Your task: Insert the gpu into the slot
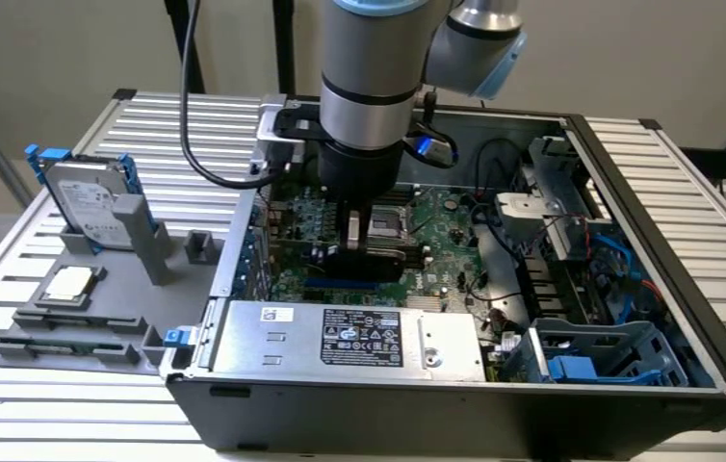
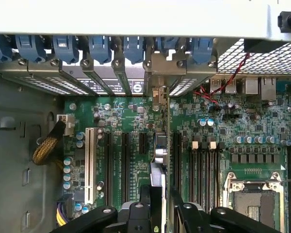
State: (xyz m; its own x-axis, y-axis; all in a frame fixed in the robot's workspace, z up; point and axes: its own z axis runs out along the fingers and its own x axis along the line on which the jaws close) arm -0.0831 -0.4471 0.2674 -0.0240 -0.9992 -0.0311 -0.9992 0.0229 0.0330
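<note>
Gpu (image 1: 370,262) — over motherboard (image 1: 447,217), open case (image 1: 466,419)

End effector (image 1: 363,248) with gpu (image 1: 374,266) occupies gap over motherboard (image 1: 447,217); power-supply box (image 1: 337,337), drive cage (image 1: 601,354), case wall (image 1: 466,423) crowd sides.

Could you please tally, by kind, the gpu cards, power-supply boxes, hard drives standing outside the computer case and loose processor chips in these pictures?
gpu: 1
power-supply box: 1
hard drive: 1
processor chip: 1
Total: 4
</note>
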